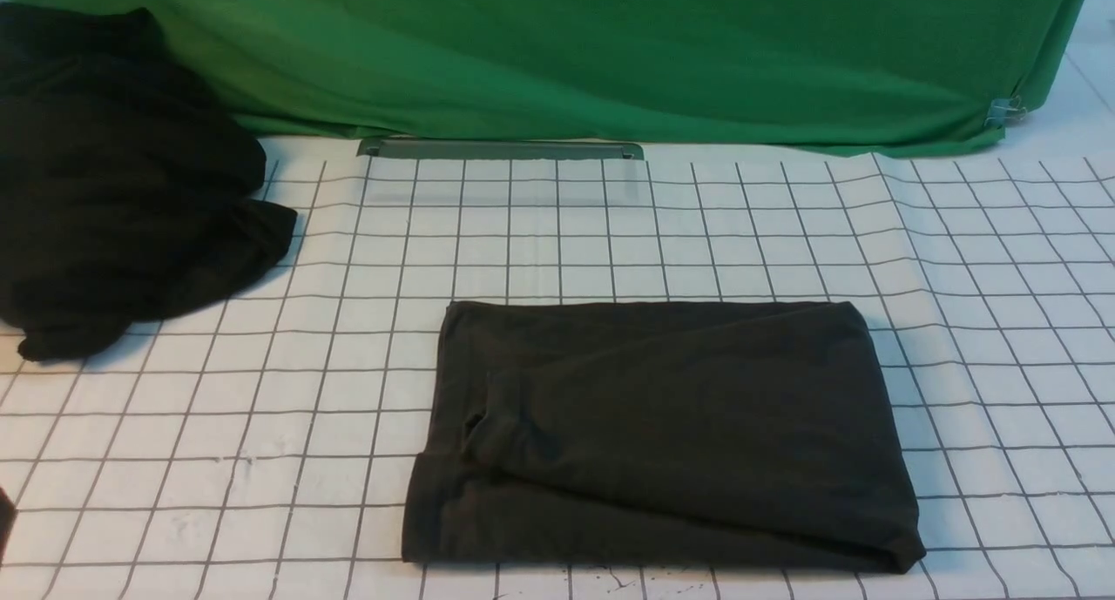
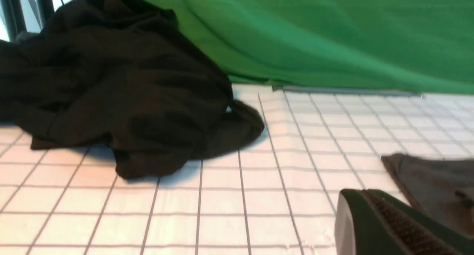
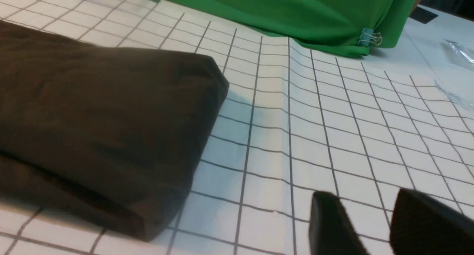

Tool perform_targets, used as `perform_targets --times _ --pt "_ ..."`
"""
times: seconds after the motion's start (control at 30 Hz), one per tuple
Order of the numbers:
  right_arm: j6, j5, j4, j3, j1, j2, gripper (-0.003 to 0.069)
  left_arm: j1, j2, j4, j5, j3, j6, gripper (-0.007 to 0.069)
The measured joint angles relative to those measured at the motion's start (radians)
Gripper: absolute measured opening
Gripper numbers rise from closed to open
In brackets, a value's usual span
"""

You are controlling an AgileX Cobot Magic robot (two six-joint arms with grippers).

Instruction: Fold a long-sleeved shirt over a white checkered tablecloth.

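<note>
Claws are both clear of the long-sleeved shirt, folded mid-tablecloth, long axis crosswise: left claw clenched empty, right claw parted, empty, the nearer.

Count of things on the table

One folded long-sleeved shirt at 6 o'clock; one black fabric heap at 10 o'clock; one white checkered tablecloth; one green backdrop at 12 o'clock; one binder clip at 2 o'clock.
</note>
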Motion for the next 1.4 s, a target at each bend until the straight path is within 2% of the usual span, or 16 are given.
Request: perform_targets --times 0.2,0.3,0.6,1.2,1.4 --pt "0.0 0.0 0.0 0.0 0.0 0.0 0.0241 -0.041 -0.001 0.017 -0.004 0.028 -0.043 0.0003" --pt "0.0 0.0 0.0 0.0 0.0 0.0 0.0241 -0.042 -0.002 0.019 0.045 0.03 -0.056 0.0003" --pt "0.0 0.0 0.0 0.0 0.0 0.0 0.0241 0.054 -0.002 0.021 0.06 0.03 -0.062 0.0003" --pt "0.0 0.0 0.0 0.0 0.0 0.0 0.0241 0.02 -0.002 0.023 0.06 0.03 -0.062 0.0003" --pt "0.0 0.0 0.0 0.0 0.0 0.0 0.0241 0.055 -0.002 0.023 0.06 0.03 -0.062 0.0003"
